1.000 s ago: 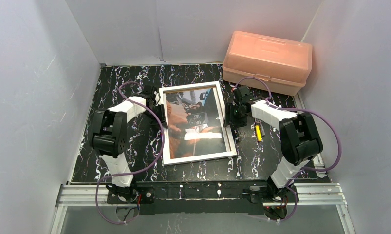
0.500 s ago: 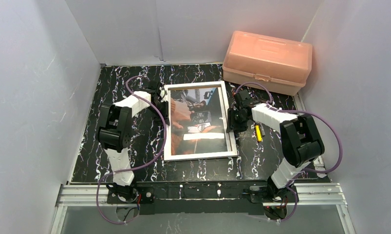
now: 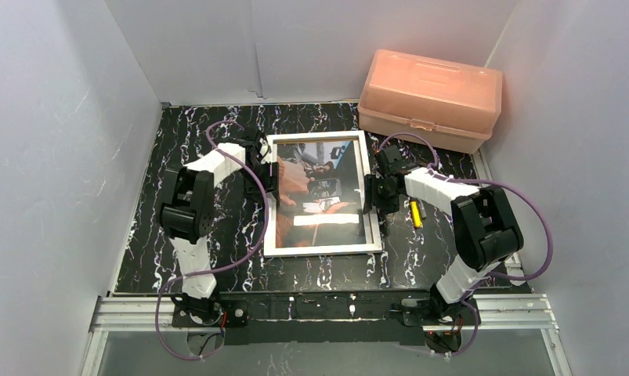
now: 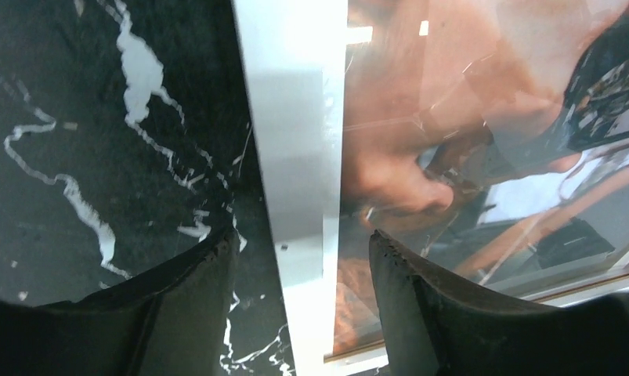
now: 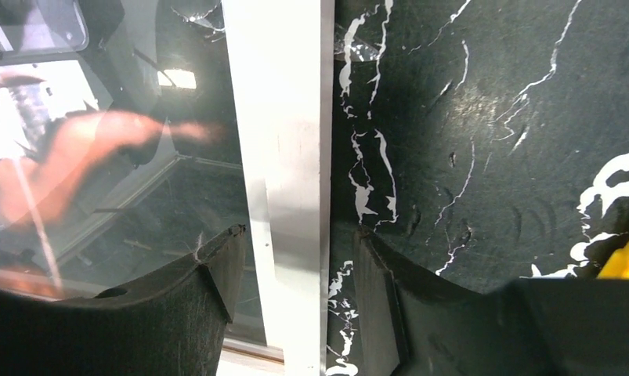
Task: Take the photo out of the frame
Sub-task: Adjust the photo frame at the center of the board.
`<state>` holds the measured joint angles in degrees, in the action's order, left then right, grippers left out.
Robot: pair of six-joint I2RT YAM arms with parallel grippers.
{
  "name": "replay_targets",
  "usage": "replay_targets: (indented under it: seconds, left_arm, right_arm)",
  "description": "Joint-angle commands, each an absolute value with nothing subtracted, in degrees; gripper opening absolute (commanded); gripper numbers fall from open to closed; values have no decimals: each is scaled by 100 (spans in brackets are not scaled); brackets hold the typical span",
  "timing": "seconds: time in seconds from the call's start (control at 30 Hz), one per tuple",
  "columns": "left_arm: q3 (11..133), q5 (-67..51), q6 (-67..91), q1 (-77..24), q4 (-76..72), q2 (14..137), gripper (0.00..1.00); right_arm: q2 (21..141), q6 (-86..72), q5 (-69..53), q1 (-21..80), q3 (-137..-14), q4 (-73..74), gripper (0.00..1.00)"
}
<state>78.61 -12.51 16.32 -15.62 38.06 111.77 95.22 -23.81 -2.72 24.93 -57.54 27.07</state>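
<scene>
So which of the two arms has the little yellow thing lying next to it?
The right arm: the yellow thing lies on the table just beside it, on the side away from the frame. The left arm has none near it.

Frame [image 3: 322,251] lies between left gripper [image 3: 265,168] and right gripper [image 3: 371,196], apparently touching both.

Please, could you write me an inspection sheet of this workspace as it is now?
Surface: black marbled table.
Job's things: frame lies flat; photo is inside it.
Clutter: pink box at far right; small yellow object beside the right arm.
Grippers: left gripper open, astride the frame's left border; right gripper open, astride its right border.
Cables: purple cable loops along each arm.
Surroundings: white walls on three sides.
</scene>
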Motion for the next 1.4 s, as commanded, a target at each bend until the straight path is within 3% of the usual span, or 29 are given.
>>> replay_targets:
  seconds: [0.0,0.43,0.63,1.37]
  left_arm:
    - [7670,-955,1857,-1585,4204,10401,61]
    - [6344,-943,2355,-1590,4161,8753,57]
    - [6277,-956,2399,-1591,4172,8608,56]
    - [6446,-859,2242,-1590,4360,8756,54]
  right_arm:
    - [9554,-2353,-26,2523,-6059,2784,58]
    - [9793,-2299,-121,2587,-6218,2751,38]
    - [9755,-2285,-42,2644,-6338,2863,30]
    - [9457,-2464,146,2749,-6574,3144,25]
